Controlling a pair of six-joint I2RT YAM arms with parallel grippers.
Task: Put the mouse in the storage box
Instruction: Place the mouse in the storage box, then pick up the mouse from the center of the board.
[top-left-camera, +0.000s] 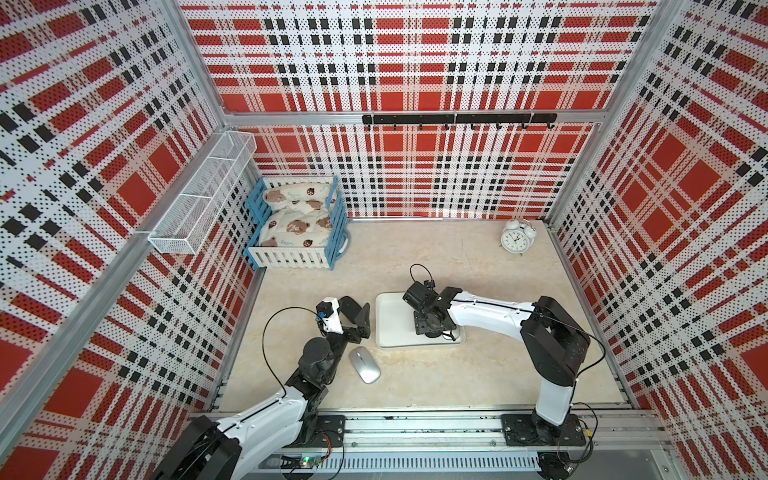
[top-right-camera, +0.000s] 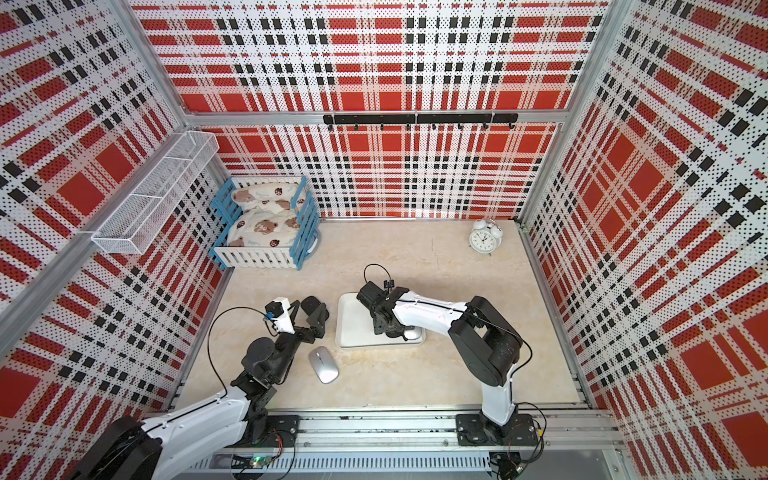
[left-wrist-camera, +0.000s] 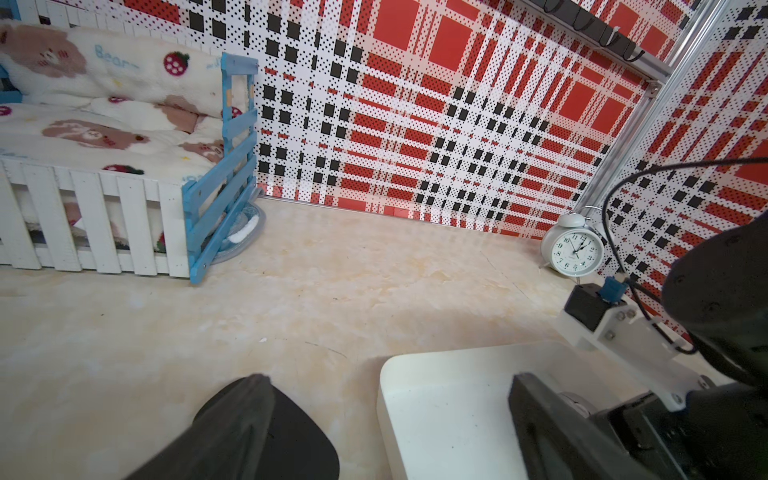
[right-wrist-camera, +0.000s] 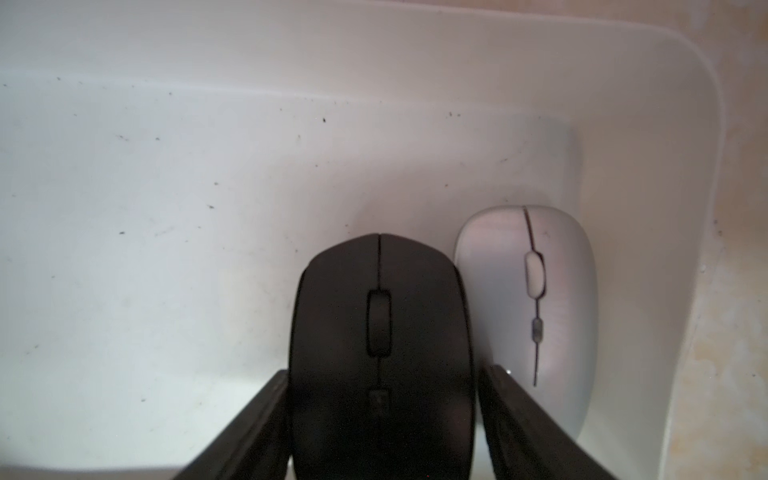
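The storage box (top-left-camera: 395, 324) (top-right-camera: 353, 324) is a shallow white tray in mid-table. My right gripper (top-left-camera: 432, 326) (right-wrist-camera: 386, 372) reaches down into it. A black mouse (right-wrist-camera: 380, 332) lies on the tray floor between its fingers, with a thin gap at each side, so the jaws stand open. A light grey mouse (right-wrist-camera: 528, 299) (top-right-camera: 411, 333) lies beside it near the tray's rim. A silver mouse (top-left-camera: 364, 365) (top-right-camera: 323, 364) rests on the table in front of the tray's left corner. My left gripper (top-left-camera: 359, 316) (left-wrist-camera: 390, 378) hovers wide open and empty just left of the tray (left-wrist-camera: 449, 415).
A blue-and-white slatted crate (top-left-camera: 299, 232) with a bear-print cushion stands at the back left. A white wire basket (top-left-camera: 208, 195) hangs on the left wall. A white alarm clock (top-left-camera: 516, 237) stands at the back right, and a black hook rail (top-left-camera: 457, 119) runs along the back wall.
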